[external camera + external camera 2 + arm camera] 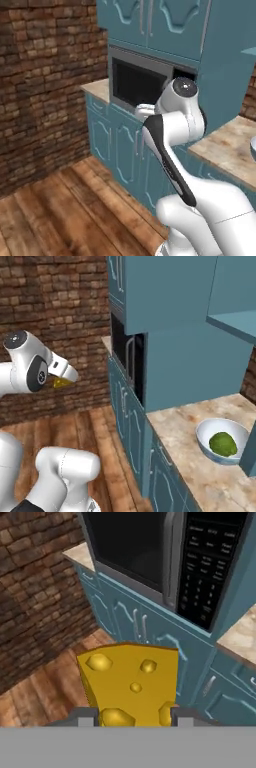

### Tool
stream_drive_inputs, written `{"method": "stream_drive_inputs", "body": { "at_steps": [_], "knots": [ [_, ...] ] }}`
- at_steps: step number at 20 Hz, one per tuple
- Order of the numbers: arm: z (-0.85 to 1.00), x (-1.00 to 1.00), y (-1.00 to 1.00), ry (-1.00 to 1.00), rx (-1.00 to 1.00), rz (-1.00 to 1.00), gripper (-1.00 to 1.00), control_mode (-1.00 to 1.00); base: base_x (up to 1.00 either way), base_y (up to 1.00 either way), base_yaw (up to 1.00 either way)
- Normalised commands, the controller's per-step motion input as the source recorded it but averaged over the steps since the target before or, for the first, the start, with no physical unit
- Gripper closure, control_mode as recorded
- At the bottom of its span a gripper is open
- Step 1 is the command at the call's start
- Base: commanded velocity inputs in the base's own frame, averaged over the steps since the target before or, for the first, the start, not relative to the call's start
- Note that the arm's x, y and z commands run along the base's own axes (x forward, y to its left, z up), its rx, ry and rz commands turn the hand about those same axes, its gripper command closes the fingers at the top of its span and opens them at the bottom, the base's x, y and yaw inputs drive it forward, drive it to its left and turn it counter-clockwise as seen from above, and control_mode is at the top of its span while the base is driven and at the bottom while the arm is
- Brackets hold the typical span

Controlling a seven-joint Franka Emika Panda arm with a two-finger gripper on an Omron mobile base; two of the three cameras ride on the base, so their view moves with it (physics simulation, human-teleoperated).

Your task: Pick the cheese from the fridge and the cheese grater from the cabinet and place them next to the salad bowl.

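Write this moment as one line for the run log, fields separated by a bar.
phase: carrying | gripper: shut on cheese | facing: microwave | salad bowl: on counter, green lump inside | grater: not yet fetched

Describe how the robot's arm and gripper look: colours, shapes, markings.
The arm is glossy white, built of rounded, bulbous segments with dark grey joint bands and a grey round cap at one joint. No cables or markings show. The gripper has two small, squarish grey fingertips.
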Motion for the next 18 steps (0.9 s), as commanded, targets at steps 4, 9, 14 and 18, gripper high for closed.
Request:
{"method": "stream_drive_inputs", "body": {
  "at_steps": [4,9,14,18],
  "knots": [
    [0.00,0.00,0.00,0.00,0.00,0.00,1.00,1.00,0.31,0.25,-0.68],
    [0.00,0.00,0.00,0.00,0.00,0.00,1.00,1.00,0.32,0.27,-0.68],
    [0.00,0.00,0.00,0.00,0.00,0.00,1.00,1.00,0.48,0.09,-0.49],
    [0.00,0.00,0.00,0.00,0.00,0.00,1.00,1.00,0.37,-0.09,-0.51]
  ]
}}
